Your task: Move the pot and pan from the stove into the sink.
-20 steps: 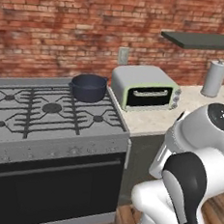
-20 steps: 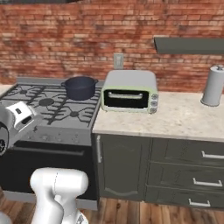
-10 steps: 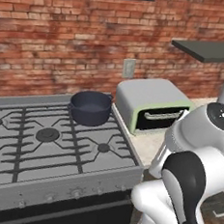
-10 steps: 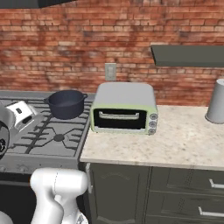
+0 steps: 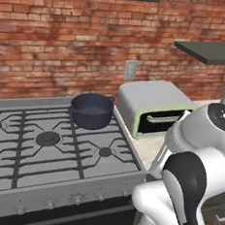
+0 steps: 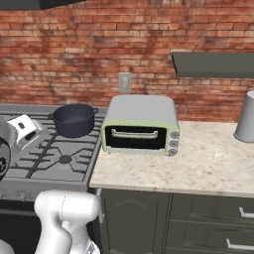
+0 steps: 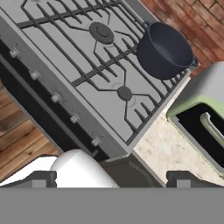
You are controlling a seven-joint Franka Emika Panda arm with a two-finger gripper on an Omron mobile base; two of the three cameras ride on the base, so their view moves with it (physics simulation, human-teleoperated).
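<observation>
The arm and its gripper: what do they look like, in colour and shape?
The arm has rounded, glossy white shells with dark, nearly black joints, and a round grey cap with small dots on one joint. The gripper has two small, dark, blocky finger tips. I see no cables.

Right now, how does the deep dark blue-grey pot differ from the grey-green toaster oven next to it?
The deep dark blue-grey pot is round and open-topped; the grey-green toaster oven is boxy and closed, with a dark glass door. The pot sits on the grey steel stove, on a rear grate; the toaster oven sits on the speckled countertop. The pot is smaller and lower. Both stand upright near the brick wall.
</observation>
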